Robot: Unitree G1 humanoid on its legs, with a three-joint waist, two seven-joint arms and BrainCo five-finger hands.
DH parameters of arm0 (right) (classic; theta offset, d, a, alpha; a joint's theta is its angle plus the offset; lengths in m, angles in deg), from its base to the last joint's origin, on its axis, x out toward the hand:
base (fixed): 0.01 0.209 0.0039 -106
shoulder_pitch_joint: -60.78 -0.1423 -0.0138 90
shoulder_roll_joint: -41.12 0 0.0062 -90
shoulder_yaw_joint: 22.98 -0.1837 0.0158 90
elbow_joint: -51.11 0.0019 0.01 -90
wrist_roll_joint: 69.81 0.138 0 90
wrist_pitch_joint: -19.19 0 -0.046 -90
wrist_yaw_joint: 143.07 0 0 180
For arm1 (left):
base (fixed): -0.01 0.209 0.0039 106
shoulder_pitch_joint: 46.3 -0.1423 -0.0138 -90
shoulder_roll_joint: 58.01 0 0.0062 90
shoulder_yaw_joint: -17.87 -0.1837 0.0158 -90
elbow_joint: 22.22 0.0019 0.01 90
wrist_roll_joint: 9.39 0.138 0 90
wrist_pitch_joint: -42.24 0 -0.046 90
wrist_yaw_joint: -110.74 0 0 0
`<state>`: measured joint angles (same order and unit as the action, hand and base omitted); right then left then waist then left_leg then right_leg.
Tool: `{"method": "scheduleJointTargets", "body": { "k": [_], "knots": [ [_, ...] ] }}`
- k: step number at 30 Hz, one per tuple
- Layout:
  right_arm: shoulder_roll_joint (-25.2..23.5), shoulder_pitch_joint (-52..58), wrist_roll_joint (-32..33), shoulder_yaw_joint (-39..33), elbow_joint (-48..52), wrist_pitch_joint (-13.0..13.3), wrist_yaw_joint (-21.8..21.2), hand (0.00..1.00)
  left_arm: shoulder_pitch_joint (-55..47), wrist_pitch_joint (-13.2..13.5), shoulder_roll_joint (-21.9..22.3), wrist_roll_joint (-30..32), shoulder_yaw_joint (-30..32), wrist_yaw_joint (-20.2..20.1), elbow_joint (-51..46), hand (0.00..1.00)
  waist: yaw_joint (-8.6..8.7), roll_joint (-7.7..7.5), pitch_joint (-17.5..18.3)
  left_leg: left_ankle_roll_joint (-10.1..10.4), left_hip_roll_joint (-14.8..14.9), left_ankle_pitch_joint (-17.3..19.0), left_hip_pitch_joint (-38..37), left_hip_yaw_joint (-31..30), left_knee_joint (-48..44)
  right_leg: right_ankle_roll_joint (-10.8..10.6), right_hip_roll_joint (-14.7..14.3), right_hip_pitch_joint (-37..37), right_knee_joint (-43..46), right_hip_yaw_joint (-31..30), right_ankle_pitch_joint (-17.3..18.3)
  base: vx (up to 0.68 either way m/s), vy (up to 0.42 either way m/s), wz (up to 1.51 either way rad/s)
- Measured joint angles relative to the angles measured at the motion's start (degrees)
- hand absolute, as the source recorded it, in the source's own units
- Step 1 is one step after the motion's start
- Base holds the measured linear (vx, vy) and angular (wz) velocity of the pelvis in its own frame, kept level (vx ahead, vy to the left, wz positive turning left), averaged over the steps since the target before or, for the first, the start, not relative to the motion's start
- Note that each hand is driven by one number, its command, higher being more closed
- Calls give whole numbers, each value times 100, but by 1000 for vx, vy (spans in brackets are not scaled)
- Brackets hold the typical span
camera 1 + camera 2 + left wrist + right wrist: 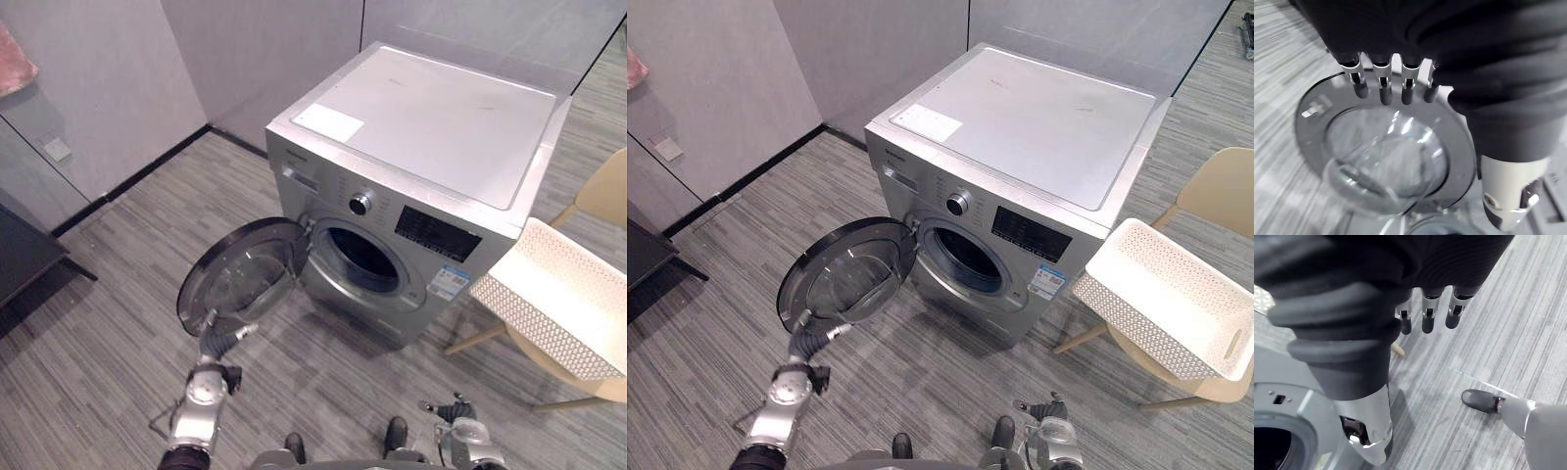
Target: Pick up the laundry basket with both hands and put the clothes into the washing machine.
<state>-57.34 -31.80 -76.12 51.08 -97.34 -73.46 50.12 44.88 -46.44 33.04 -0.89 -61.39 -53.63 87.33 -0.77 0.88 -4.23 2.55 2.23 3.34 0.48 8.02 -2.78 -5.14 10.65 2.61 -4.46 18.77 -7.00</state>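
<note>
My left hand (227, 340) has straight, loose fingers at the rim of the washing machine's (421, 127) open door (245, 274). My right hand (1428, 316) hangs low, fingers loose, holding nothing. The white laundry basket (558, 304) sits on a chair (600, 196)

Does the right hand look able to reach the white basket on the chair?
Probably yes: the right hand hangs open and low, the basket sits on the chair ahead to its right, and nothing stands between them.

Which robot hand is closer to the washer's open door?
Left. The left robot hand is at the lower rim of the door; the right robot hand hangs over the floor, well off to its right.
</note>
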Motion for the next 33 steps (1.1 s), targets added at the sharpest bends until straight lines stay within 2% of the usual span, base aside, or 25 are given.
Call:
{"method": "scheduleJointTargets", "body": {
  "k": [4,9,13,17,22,27,33],
  "knots": [
    [-30,24,2,28,-78,-2,-96,0,46,-24,-504,17,257,229,246,0,-21,-95,23,-2,11,2,-1,128,50,118,-33,53,-104,-137,-85,-54,2,-15],
    [-42,-4,1,248,1,-10,-101,0,571,-290,-1058,118,328,161,1623,0,-23,-250,-8,6,90,6,490,322,-87,193,-97,605,-78,-350,-144,-67,-26,-21],
    [-58,24,1,249,261,-9,-97,0,1267,-342,-1414,314,138,-66,2263,0,-37,-338,-96,89,297,62,915,483,-349,224,-265,1014,-25,-470,-208,-1,-66,-17],
    [-108,-1,14,314,603,43,-82,0,2196,-339,-1740,535,-64,-76,2505,0,-78,-408,-192,213,563,144,1505,520,-678,333,-459,1516,40,-519,-279,-4,-74,-14],
    [-237,88,147,493,889,235,-47,0,3158,-342,-1803,745,-186,9,2548,0,-151,-499,-306,358,885,247,1959,539,-997,421,-665,1846,35,-593,-342,-12,-66,-12],
    [-259,87,182,685,1087,288,43,0,3421,-363,-1848,797,-289,103,2549,0,-172,-490,-398,411,1042,350,2126,505,-1264,441,-780,1886,35,-617,-356,-13,-13,-4],
    [-240,67,304,793,1277,368,35,0,3955,-354,-2002,979,-625,-183,2695,0,-324,-550,-507,431,1179,494,2582,317,-1694,459,-872,2057,30,-599,-368,-63,7,4]
  ]
}}
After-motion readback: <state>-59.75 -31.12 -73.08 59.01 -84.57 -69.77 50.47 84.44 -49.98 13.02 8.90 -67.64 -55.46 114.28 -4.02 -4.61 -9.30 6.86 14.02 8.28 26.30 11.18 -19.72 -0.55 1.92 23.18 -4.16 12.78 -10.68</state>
